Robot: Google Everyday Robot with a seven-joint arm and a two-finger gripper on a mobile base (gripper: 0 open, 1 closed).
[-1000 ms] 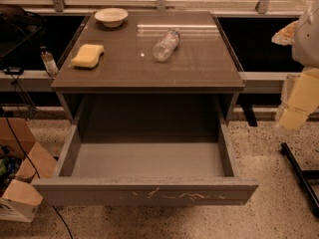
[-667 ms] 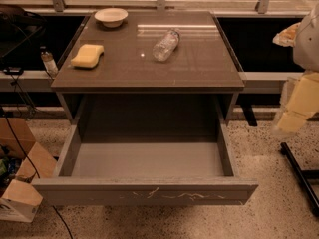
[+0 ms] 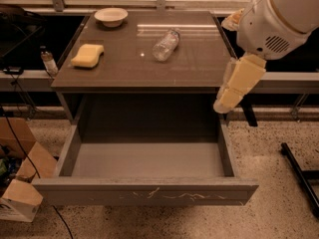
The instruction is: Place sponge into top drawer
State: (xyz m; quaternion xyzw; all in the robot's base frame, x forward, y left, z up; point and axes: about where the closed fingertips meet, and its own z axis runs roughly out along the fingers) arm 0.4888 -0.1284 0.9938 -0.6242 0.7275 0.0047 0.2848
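The soft yellow foam sponge (image 3: 87,55) lies on the brown tabletop (image 3: 194,66) near its left edge. Below, the wide grey top drawer (image 3: 144,196) stands pulled open. The pale yellow blocky pincer (image 3: 223,105) hangs beside the tabletop's right edge, well apart from the sponge; it is fully open. A clear plastic bottle (image 3: 165,45) lies mid-tabletop, with a white bowl (image 3: 110,16) behind.

Sponge (image 3: 87,55): soft yellow, plain. Top drawer (image 3: 144,190): flat grey throughout, with pale scratches streaking the front panel. Table (image 3: 199,59): dull brown-grey top with a few bright glints. Bowl (image 3: 110,16): off-white. Bottle (image 3: 165,44): clear, colourless. Gripper (image 3: 222,103), hanging off the table's right front corner, above the drawer's right wall — pale yellow, below a white arm housing (image 3: 279,14). Floor (image 3: 279,193): beige, dark-speckled. Cardboard box (image 3: 25,183) — tan.
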